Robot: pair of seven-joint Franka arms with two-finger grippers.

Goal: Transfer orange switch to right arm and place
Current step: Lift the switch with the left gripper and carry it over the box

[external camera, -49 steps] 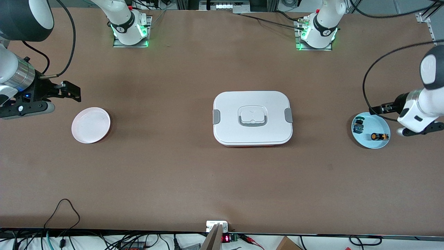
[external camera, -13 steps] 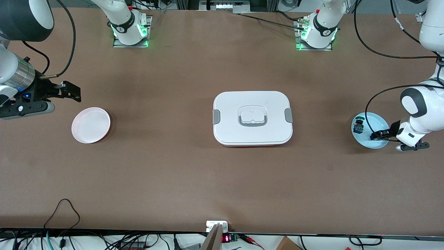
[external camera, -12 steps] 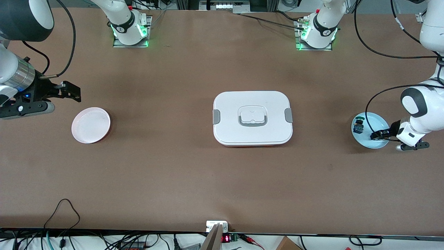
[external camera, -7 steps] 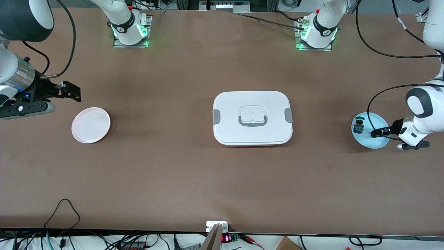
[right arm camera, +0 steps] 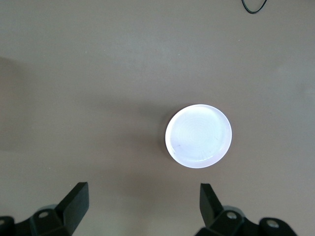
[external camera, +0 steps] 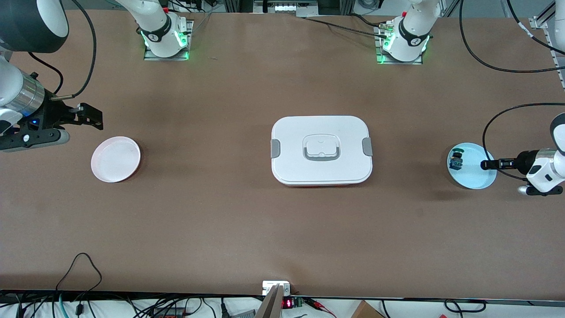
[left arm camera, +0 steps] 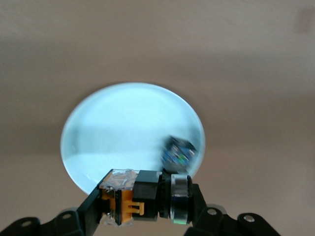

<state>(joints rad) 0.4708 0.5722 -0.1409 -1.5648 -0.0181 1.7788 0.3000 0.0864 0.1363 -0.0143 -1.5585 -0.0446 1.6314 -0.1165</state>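
My left gripper (external camera: 487, 165) is shut on the orange switch (left arm camera: 140, 196) and holds it up over the edge of the light blue plate (external camera: 471, 177) at the left arm's end of the table. In the left wrist view the switch lies crosswise between the fingers, its black body and orange part showing, above the blue plate (left arm camera: 123, 132). My right gripper (external camera: 92, 118) is open and empty, up in the air beside the pink plate (external camera: 115, 159) at the right arm's end. In the right wrist view (right arm camera: 142, 204) the pink plate (right arm camera: 198, 136) lies ahead of the jaws.
A small blue-and-green part (external camera: 455, 162) stays on the blue plate and also shows in the left wrist view (left arm camera: 177, 152). A white lidded box (external camera: 321, 150) sits at the table's middle. Cables lie along the table's near edge.
My left gripper has lifted the orange switch off the blue plate and drawn back toward the left arm's end of the table. The right arm has not moved.
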